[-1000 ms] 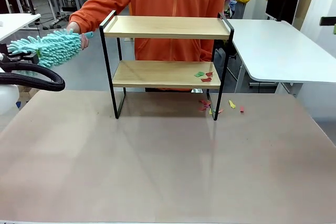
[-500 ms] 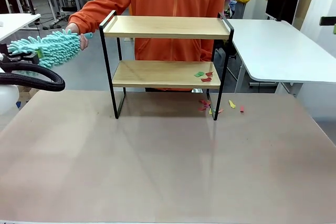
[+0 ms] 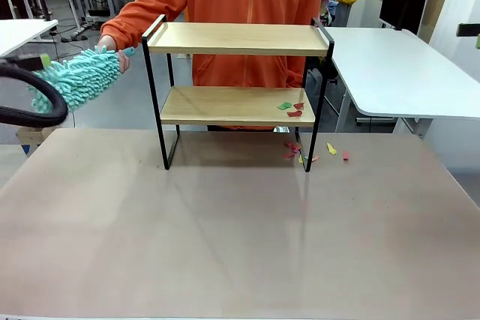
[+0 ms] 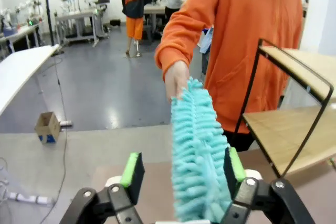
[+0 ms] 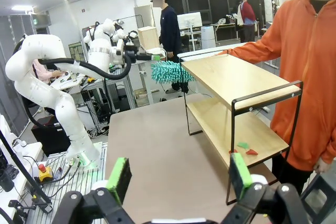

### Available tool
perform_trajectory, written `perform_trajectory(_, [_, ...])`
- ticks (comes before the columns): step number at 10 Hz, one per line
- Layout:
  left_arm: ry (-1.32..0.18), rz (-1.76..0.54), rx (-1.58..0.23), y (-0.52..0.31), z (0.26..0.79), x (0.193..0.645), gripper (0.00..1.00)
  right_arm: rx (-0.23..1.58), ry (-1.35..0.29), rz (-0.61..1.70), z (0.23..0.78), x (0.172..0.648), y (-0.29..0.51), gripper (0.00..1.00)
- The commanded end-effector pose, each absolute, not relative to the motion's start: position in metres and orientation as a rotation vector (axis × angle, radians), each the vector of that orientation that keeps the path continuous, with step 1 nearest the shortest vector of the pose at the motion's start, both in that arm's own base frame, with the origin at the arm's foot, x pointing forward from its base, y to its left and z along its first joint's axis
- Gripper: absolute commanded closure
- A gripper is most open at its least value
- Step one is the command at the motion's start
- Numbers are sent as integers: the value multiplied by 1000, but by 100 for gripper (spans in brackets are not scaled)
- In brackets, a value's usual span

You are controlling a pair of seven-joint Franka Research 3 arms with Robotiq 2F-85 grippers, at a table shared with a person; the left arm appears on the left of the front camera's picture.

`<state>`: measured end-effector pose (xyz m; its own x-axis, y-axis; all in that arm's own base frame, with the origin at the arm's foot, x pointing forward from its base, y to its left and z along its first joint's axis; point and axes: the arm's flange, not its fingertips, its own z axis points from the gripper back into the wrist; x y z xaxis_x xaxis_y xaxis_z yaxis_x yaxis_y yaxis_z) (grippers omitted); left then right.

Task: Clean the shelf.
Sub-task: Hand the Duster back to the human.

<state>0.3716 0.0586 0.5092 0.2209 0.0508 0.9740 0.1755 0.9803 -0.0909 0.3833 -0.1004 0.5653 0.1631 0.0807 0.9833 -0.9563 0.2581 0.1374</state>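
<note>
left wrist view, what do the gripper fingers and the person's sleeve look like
The left gripper has black fingers faced with bright green pads, on black rounded knuckles with silver bolts. The person's sleeve is plain orange, long, with a ribbed cuff.

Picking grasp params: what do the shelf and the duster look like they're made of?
Shelf: boards look like light wood or wood laminate, matte, faint grain; frame thin black metal, likely painted. Duster: turquoise chenille-type microfibre, soft nubby fingers.

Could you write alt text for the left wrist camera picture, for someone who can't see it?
A fluffy turquoise duster hangs between the open left gripper and its green pads, with a person's hand in an orange sleeve holding its far end. The two-tier wooden shelf stands at the right.
</note>
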Motion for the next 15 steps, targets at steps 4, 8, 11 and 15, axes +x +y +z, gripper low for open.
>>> perform_trajectory(4, [-1442, 338, -344, 164, 657, 328, 0, 1018, -1153, 969, 567, 382, -99, 0])
perform_trajectory(8, [-1489, 429, -328, 193, 666, 310, 0, 1018, -1153, 969, 567, 382, -99, 0])
perform_trajectory(11, [-1489, 429, -328, 193, 666, 310, 0, 1018, -1153, 969, 567, 382, -99, 0])
perform_trajectory(15, [-1489, 429, -328, 193, 666, 310, 0, 1018, -1153, 969, 567, 382, -99, 0])
